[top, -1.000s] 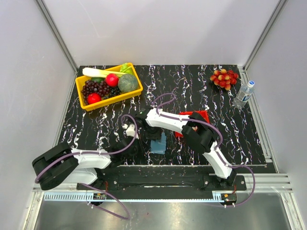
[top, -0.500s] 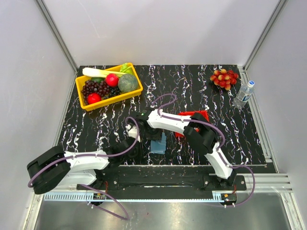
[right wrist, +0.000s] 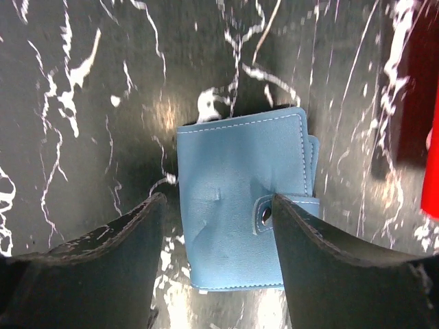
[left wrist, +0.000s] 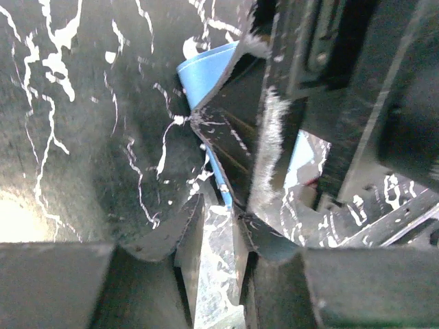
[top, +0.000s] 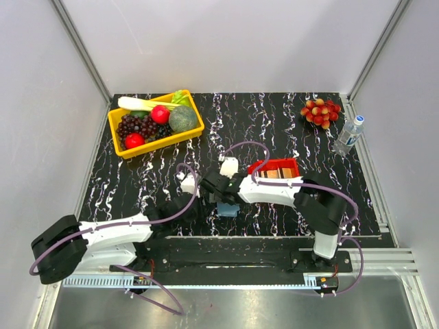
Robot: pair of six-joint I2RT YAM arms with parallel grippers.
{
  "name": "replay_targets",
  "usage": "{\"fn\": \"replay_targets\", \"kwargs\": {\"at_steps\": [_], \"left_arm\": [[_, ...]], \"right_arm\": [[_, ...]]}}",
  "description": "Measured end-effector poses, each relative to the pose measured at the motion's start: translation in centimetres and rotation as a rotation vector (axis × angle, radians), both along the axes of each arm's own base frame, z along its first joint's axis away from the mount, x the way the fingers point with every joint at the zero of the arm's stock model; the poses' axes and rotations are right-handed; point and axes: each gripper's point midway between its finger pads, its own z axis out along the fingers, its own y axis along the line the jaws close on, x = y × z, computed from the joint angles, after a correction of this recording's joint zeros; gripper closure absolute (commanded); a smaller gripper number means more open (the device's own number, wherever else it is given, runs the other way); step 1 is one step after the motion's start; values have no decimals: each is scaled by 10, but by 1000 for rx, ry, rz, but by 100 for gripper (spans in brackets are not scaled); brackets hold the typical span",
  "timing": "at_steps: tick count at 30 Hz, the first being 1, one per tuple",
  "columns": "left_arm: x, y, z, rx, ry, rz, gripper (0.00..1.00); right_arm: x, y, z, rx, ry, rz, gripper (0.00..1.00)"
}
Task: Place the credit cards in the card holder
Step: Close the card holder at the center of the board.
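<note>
- We see the black white-veined table point(top: 288, 123) carrying everything, with both arms reaching to one spot near its front middle.
- The right arm point(top: 274, 192) lies low across the table, pointing leftward; the left arm point(top: 113, 233) reaches in from the left.
- A yellow basket point(top: 164, 140) of fruit and vegetables sits at the far left corner, well apart from the work.
- The red tray point(top: 274, 163) sits just beyond the right arm's forearm.
- The right gripper point(right wrist: 218, 199) hangs directly over the card holder point(right wrist: 236, 157). Its jaws are spread wide, and the wrist view shows one finger over each side of it. The right finger hides the holder's right edge below the snap flap. We see no clamp on it.
- The left gripper point(left wrist: 218, 209) comes in beside the right one. Its jaws stand only slightly apart, with bare table showing through the gap. A thin blue edge of the holder ends just past its tips.
- The card holder, steel-blue and folded shut, lies flat on the table just left of the red tray.
- A water bottle point(top: 348, 135) stands at the right edge, with a bunch of red and yellow fruit point(top: 320, 111) near it.
- The credit cards point(top: 272, 174) lie inside the red tray; we make out only an orange-brown face.
</note>
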Motion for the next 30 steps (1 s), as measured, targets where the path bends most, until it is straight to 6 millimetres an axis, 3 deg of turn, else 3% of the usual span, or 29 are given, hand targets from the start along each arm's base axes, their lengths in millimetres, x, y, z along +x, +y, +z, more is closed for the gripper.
{"fn": "replay_targets", "kwargs": {"at_steps": [5, 11, 19, 30], "left_arm": [[13, -3, 24, -30, -57, 44, 67], [19, 3, 27, -9, -70, 85, 66], [24, -2, 31, 4, -71, 93, 66], [25, -1, 32, -2, -69, 101, 66]], "right_arm": [[21, -4, 6, 48, -94, 40, 30], [26, -12, 8, 77, -114, 42, 29], [25, -13, 12, 101, -88, 66, 26], [13, -27, 37, 255, -74, 6, 26]]}}
